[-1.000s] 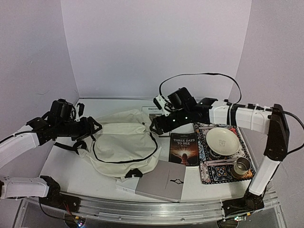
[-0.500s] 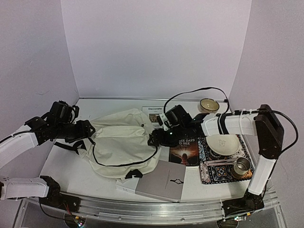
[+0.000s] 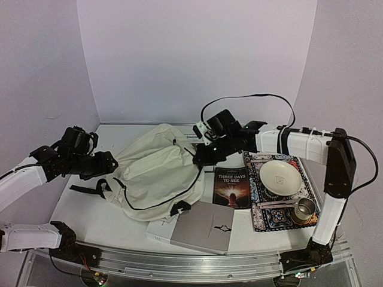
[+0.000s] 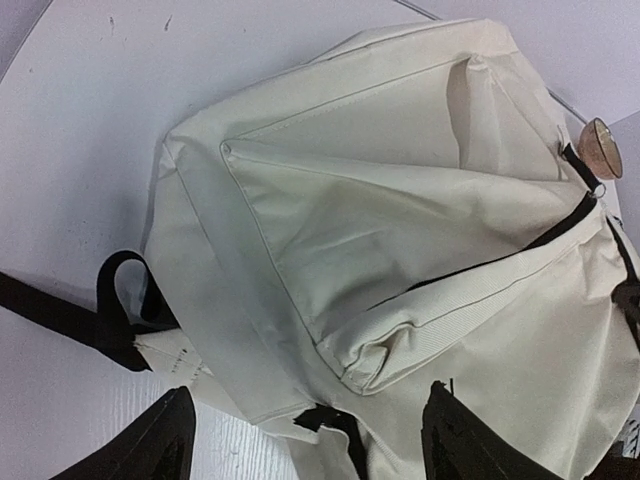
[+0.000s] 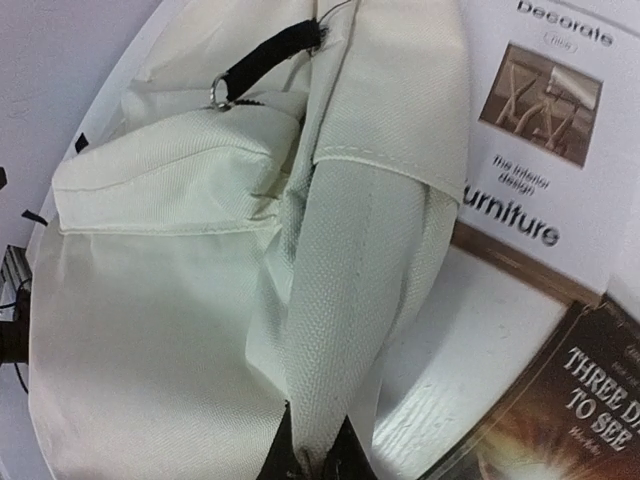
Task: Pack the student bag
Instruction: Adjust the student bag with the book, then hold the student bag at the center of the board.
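Note:
The student bag (image 3: 157,173) is a big cream fabric backpack with black zips and straps, lying on the table's left half. My right gripper (image 3: 198,156) is shut on a fold of its cloth at the bag's right edge and holds that side lifted; the pinched cream fold (image 5: 345,330) runs up from the closed fingertips. My left gripper (image 3: 111,162) is open at the bag's left end. Its two dark fingertips (image 4: 160,445) stand wide apart over the bag's corner (image 4: 360,370) with nothing gripped. A black strap (image 4: 110,315) trails onto the table.
A dark book "Three Days to See" (image 3: 232,186) lies right of the bag, a grey book (image 3: 202,228) lies in front, and a furniture catalogue (image 5: 545,140) is behind. A patterned mat (image 3: 281,203) at right carries a cream plate (image 3: 280,177) and a metal cup (image 3: 305,208).
My right gripper dropped to the bag's right edge, shut on the cloth and pulled it up and back. The bag's right side rose. The left gripper stayed open, barely moving.

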### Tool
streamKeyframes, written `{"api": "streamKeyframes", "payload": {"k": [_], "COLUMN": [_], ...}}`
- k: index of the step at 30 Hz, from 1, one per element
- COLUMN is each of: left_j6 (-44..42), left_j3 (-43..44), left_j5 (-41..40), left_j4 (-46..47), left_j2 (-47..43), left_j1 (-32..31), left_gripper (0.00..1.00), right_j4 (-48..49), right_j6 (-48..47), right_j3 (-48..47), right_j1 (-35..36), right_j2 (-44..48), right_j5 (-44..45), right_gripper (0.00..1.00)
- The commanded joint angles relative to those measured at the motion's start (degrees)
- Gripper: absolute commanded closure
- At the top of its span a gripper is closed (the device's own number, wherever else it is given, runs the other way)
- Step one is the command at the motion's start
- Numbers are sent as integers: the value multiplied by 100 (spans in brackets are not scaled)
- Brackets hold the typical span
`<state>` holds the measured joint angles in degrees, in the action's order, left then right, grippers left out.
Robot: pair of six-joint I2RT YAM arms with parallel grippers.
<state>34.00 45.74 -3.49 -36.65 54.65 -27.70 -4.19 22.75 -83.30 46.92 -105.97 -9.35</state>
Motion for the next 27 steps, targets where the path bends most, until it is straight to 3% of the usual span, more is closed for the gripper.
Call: {"api": "streamKeyframes", "payload": {"k": [1, 3, 12, 15, 19, 27], "left_j6": [-146, -164, -22, 80, 204, 581], "left_j3": [282, 247, -87, -159, -399, -308], "left_j5": [192, 290, 584, 640, 1537, 2298], "left_j4": [20, 75, 840, 1172, 1955, 3053], "left_j2": [96, 167, 678, 981, 1385, 2506], "left_j1": [8, 10, 32, 376, 1303, 1460], "left_gripper": [21, 22, 20, 17, 16, 15], "right_j4": [-378, -381, -572, -574, -550, -263], "right_j6": [-1217, -1440, -1621, -1632, -1642, -1649], "right_j3": [-658, -789, -1153, -848, -415, -29], "right_j1": [-468, -620, -654, -489, -120, 694], "right_j2": [21, -165, -411, -154, 211, 487], "right_j5": [420, 453, 677, 800, 1072, 1481], "right_gripper": [100, 96, 55, 48, 40, 27]}}
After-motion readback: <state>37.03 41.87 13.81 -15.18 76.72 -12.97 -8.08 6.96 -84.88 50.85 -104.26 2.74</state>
